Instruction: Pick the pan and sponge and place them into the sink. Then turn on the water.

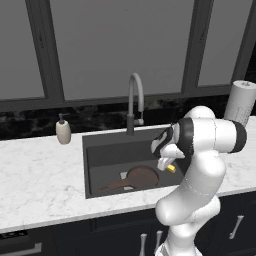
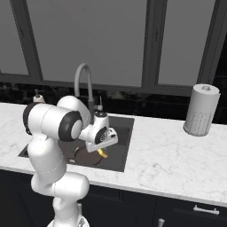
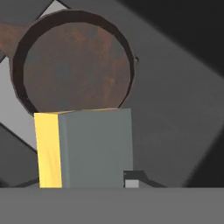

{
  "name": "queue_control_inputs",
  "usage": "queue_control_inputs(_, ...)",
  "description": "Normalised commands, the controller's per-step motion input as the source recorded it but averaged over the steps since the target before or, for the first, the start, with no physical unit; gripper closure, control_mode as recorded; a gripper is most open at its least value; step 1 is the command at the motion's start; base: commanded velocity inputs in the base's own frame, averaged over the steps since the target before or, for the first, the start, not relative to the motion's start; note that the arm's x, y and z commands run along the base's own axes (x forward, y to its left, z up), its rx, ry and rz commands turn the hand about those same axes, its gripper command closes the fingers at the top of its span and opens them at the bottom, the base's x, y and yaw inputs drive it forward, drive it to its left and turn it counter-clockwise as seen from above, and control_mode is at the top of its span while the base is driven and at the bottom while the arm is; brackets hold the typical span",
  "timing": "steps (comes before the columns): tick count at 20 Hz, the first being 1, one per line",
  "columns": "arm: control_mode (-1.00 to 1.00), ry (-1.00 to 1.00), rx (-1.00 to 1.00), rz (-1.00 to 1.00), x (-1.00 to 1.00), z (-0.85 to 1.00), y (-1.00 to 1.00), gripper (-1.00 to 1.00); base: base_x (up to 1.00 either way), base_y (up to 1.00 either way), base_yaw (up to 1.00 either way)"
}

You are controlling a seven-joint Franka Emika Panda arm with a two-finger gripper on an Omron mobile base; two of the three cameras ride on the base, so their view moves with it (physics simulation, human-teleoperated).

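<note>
Closest to my hand camera is the small flat yellow sponge with a grey-green scrub side (image 3: 85, 148). My white arm's two-finger gripper (image 1: 168, 165) pinches it and holds it up over the big dark grey sink (image 1: 100, 150). I see the round reddish-brown frying pan (image 3: 74, 61) right below the sponge. It lies on the sink floor, partly over the light grey drain plate (image 3: 15, 118), with its long handle (image 1: 114, 186) pointing toward the front left corner. I see the tall grey bent faucet (image 1: 134, 100) at the back rim.

Base views flank the sink (image 1: 95, 150) — hand view looks down, close.
</note>
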Motion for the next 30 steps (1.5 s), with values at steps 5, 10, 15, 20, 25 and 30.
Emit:
queue_control_inputs(5,-1.00,0.00,0.00,0.00,0.18,-0.40,0.12,1.00,0.00,0.00,0.00)
queue_control_inputs(10,-1.00,0.00,0.00,0.00,0.21,-0.31,0.02,1.00,0.00,0.00,0.00)
queue_control_inputs(15,-1.00,0.00,0.00,0.00,0.21,-0.29,0.01,1.00,0.00,0.00,0.00)
queue_control_inputs(20,-1.00,0.00,0.00,0.00,0.23,-0.33,0.02,1.00,0.00,0.00,0.00)
queue_control_inputs(25,-1.00,0.01,0.00,0.00,0.15,-0.14,0.00,1.00,0.00,0.00,0.00)
queue_control_inputs(30,-1.00,0.01,0.00,0.00,0.00,0.00,0.00,1.00,0.00,0.00,0.00)
